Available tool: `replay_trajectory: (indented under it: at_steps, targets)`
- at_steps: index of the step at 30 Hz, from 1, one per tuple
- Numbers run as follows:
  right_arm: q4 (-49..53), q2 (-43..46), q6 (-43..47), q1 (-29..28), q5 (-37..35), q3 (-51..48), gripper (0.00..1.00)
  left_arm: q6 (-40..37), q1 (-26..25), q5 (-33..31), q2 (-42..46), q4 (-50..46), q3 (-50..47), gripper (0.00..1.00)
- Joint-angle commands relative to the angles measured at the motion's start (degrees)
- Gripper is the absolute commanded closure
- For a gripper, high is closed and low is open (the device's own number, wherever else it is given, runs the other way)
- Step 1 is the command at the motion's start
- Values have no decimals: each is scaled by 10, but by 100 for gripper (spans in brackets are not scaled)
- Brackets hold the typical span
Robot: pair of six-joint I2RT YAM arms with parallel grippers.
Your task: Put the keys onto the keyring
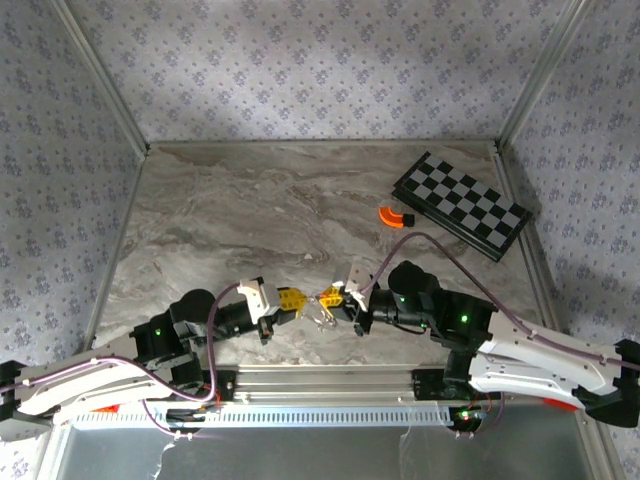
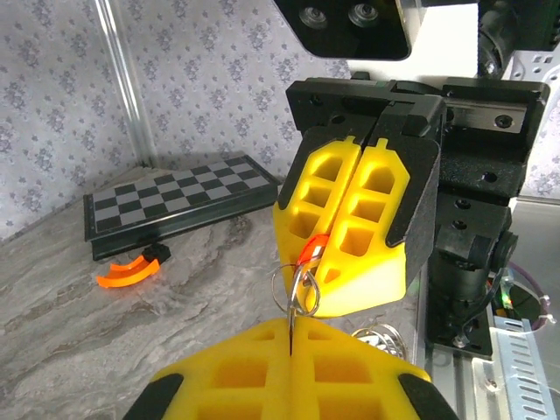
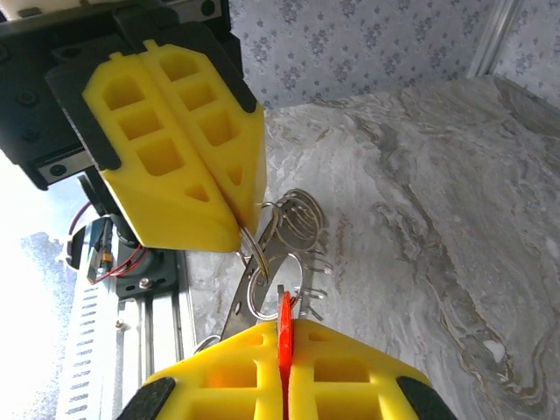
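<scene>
My two grippers meet tip to tip near the table's front edge. The left gripper (image 1: pixel 298 303) (image 2: pixel 290 325) is shut on the thin edge of a silver ring of the keyring (image 2: pixel 296 289) (image 3: pixel 271 280). More of the keyring's loops and small keys (image 3: pixel 302 223) hang below toward the table, together with a flat metal strip. The right gripper (image 1: pixel 335 297) (image 3: pixel 282 325) is shut on the red-headed key (image 3: pixel 284 322) (image 2: pixel 312 248). The key's shaft touches the ring, but I cannot tell whether it is threaded through. In the top view the keyring (image 1: pixel 322 312) dangles between the fingertips.
A black-and-white chequered board (image 1: pixel 460 205) (image 2: pixel 175 206) lies at the back right, with an orange curved piece (image 1: pixel 393 216) (image 2: pixel 127 271) just left of it. A metal rail (image 1: pixel 320 380) runs along the near edge. Patterned walls close in the table on three sides.
</scene>
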State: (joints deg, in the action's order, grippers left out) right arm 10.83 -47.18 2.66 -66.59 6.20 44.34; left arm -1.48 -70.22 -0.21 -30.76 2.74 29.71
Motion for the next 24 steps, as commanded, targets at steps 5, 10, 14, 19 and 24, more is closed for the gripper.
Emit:
replay_trajectory:
  at_steps: [5,10,14,19,24]
  targets:
    - [52,-30,8,1,-97,62,100,13,-2,-78,34,-3,-20,75]
    - [98,-74,3,5,-124,94,100,30,-2,-107,56,-4,-40,50]
    - [115,-110,1,27,-129,121,100,44,-2,-116,73,-12,-55,21]
    - [128,-159,1,63,-123,155,100,55,-2,-136,85,-31,-63,3]
    - [136,-215,3,98,-122,192,100,61,-2,-166,96,-41,-72,0]
